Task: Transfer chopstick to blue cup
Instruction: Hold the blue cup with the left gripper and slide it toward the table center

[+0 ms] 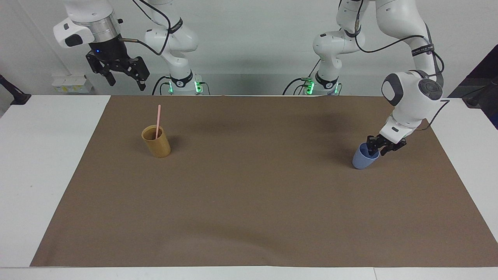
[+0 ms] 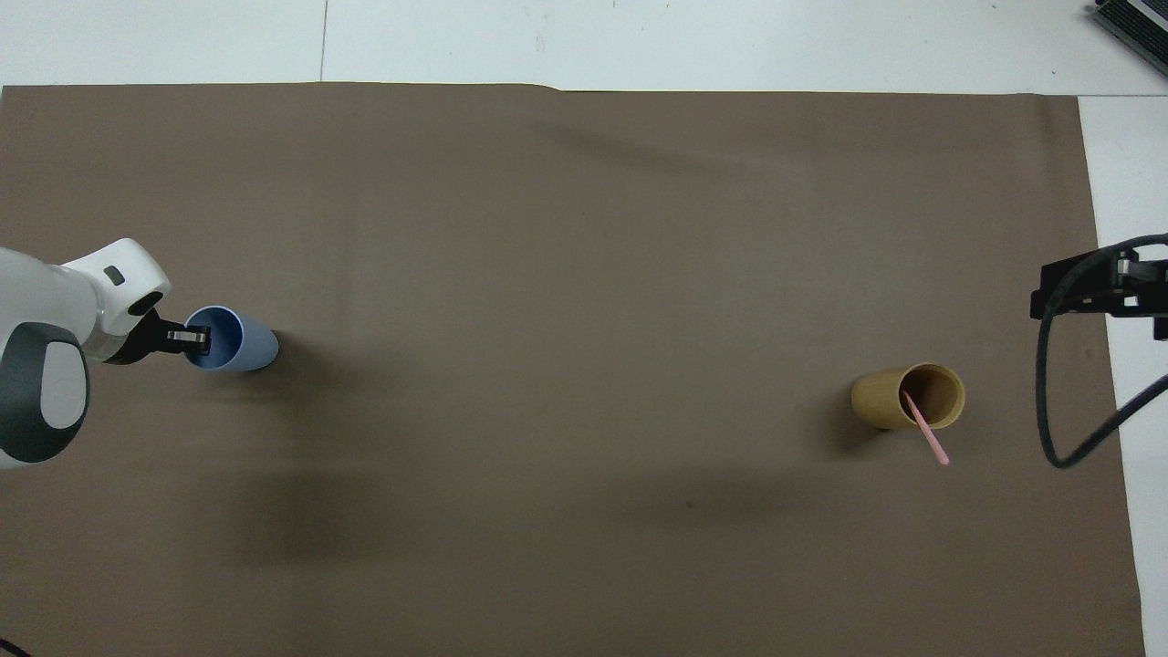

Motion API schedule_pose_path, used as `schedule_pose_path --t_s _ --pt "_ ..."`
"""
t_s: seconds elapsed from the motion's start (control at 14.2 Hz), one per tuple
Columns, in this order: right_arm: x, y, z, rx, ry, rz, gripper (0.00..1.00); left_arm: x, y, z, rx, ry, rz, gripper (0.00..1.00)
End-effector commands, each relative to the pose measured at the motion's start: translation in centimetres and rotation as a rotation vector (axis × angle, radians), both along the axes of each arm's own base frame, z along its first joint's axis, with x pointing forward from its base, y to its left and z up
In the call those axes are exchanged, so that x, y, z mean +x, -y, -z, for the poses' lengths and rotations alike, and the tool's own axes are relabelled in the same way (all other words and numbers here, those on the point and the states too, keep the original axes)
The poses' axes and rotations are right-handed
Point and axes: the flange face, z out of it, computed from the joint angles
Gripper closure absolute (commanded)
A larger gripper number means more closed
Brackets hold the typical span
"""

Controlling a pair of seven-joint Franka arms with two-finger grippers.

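My left gripper (image 1: 376, 147) is closing on the blue cup's rim, one finger inside and one outside, at the left arm's end of the brown mat (image 1: 256, 186). My right gripper (image 1: 125, 76) hangs spread, up in the air near the bamboo cup (image 1: 156, 141). The chopstick (image 1: 158, 121) stands almost upright in that cup, leaning on its rim, well apart from the blue cup, so my right arm is the nearer one for it.

High facing camera, steep overhead camera, both covering brown mat (image 1: 249, 186)
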Motion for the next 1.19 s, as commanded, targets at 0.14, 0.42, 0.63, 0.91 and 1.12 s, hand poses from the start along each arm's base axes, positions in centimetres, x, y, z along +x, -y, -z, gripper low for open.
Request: schedule_pose_path --t_s 0.14,0.42,0.63,0.91,1.12 --pt "-1.0 0.2 -0.1 0.012 -0.004 -0.001 0.0 0.8 0.2 -0.5 -0.006 0.021 -0.011 0.98" --pt "-1.1 0.2 -0.1 0.012 -0.005 -0.001 0.0 1.6 2.4 -1.7 -0.013 -0.007 -0.048 1.0" --pt "-1.1 0.3 -0.1 0.012 -0.005 -0.002 0.0 1.5 8.0 -3.6 -0.022 -0.049 -0.071 1.0" --pt "-1.1 0.4 0.0 0.012 -0.007 -0.004 0.0 -0.8 17.6 -4.4 -0.038 -0.078 -0.093 1.0" --pt "-1.0 0.4 0.0 0.012 -0.008 0.001 0.0 -3.1 25.2 -5.0 -0.046 -0.045 -0.123 1.0"
